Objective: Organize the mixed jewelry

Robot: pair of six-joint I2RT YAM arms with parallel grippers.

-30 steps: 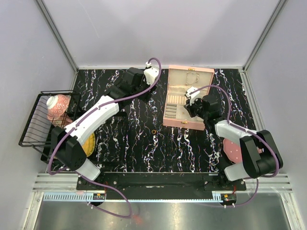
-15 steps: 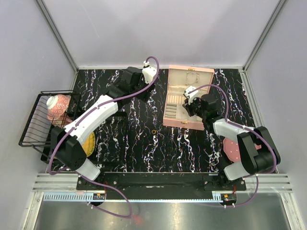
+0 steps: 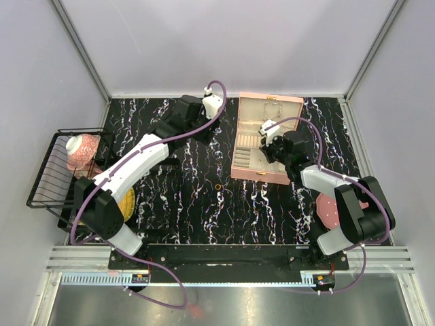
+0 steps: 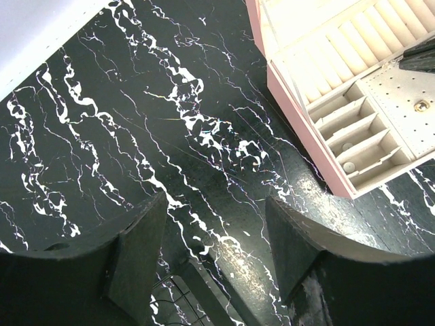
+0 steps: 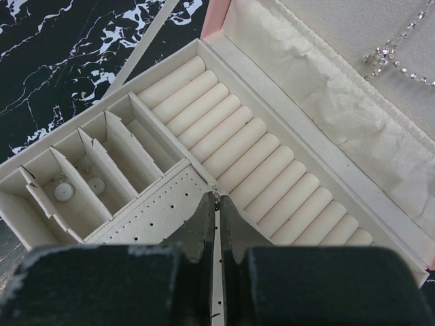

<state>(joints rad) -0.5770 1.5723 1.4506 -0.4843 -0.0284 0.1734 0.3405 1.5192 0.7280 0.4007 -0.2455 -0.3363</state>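
Hovering over the box (image 5: pixel 216 17), our right hand (image 5: pixel 217 202) is pinched closed above its rolls (image 5: pixel 231 136); our left hand (image 4: pixel 216 227) gapes empty over the bench (image 4: pixel 136 102); ring (image 3: pixel 217 185) lies loose near the box

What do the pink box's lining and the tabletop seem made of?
Jewelry box lining: soft matte cream fabric, likely velvet or suede-like, since it wrinkles near the lid. Tabletop: black marble-look with white veins, glossy reflections; possibly laminate.
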